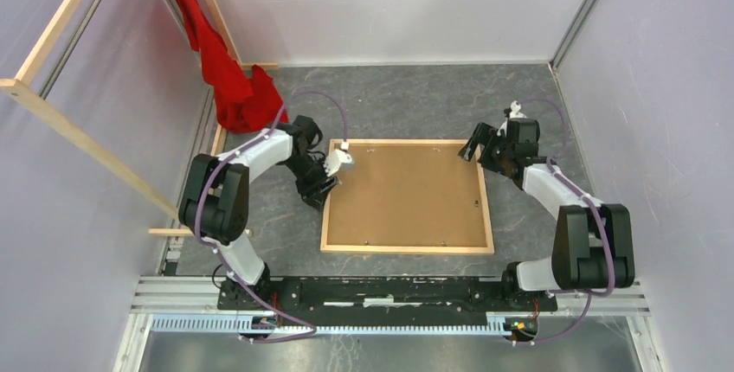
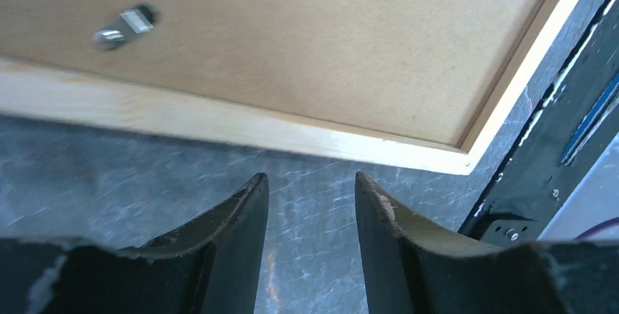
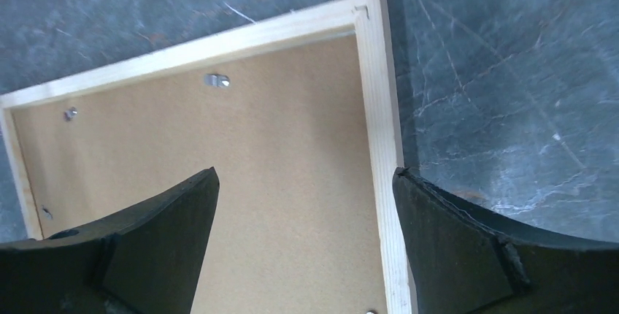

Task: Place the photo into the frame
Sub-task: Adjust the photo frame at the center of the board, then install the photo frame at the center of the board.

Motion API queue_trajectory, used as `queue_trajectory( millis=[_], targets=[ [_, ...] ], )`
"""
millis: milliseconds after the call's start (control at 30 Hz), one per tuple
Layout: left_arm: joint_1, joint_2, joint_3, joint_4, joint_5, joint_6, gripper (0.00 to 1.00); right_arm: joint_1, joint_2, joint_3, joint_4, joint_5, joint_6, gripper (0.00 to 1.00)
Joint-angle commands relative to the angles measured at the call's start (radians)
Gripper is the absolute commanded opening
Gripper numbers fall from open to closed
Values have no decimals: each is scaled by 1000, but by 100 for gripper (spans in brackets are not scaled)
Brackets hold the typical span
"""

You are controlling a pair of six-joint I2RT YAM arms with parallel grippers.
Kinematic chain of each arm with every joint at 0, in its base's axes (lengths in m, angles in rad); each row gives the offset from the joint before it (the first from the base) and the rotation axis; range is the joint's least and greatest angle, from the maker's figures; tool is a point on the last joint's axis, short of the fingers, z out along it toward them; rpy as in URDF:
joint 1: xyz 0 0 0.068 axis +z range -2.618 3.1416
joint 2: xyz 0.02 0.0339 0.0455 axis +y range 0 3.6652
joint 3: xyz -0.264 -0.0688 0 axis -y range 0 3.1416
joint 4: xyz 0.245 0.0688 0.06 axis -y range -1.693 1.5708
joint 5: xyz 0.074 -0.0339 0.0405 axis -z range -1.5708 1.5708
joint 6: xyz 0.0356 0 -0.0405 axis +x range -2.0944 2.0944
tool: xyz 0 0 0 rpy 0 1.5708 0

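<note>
— Frame lay back-up mid-table. Nearer arm?
— Both near: right gripper, jaws wide, hovered astride its far-right rail; left gripper, narrower, empty, sat just outside the left rail.
— Photo?
— Unseen in every view; only wrist views showed the backing panel's clips clearly.

The left pincer hangs over the grey counter, its two fingers apart, nothing between them. Just past them lies the frame, a brown board inside it.
</note>
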Motion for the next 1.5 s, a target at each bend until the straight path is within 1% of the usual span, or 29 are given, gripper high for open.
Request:
queue_trajectory(
  millis=[0,67,167,267,367,500,633,767,933,1000,1100,1267,1467],
  targets=[
    [109,3,125,-31,155,-17,55,9,-128,34,22,71,-22,95],
    [131,37,154,20,160,-117,54,15,-169,23,33,72,-16,92],
    [143,85,168,84,185,-208,53,56,-201,2,71,44,5,90],
    [152,147,182,99,239,-220,52,158,-186,-4,136,27,26,89],
    [159,199,209,101,238,-237,51,276,-129,9,187,14,48,88],
    [166,227,226,106,220,-247,48,393,-34,37,260,-6,77,88],
    [170,229,214,127,228,-256,37,503,82,88,344,-35,117,86],
    [172,240,201,138,245,-258,27,605,220,181,401,-63,134,84],
    [175,245,175,150,256,-254,17,702,387,329,384,-83,76,82],
    [176,243,168,149,250,-250,16,729,436,374,361,-86,47,80],
    [178,244,163,150,249,-244,15,742,488,405,369,-108,40,78],
    [180,257,165,150,255,-255,14,755,550,438,395,-162,24,75],
    [182,269,169,149,258,-261,12,762,597,442,404,-167,16,73]
  ],
)
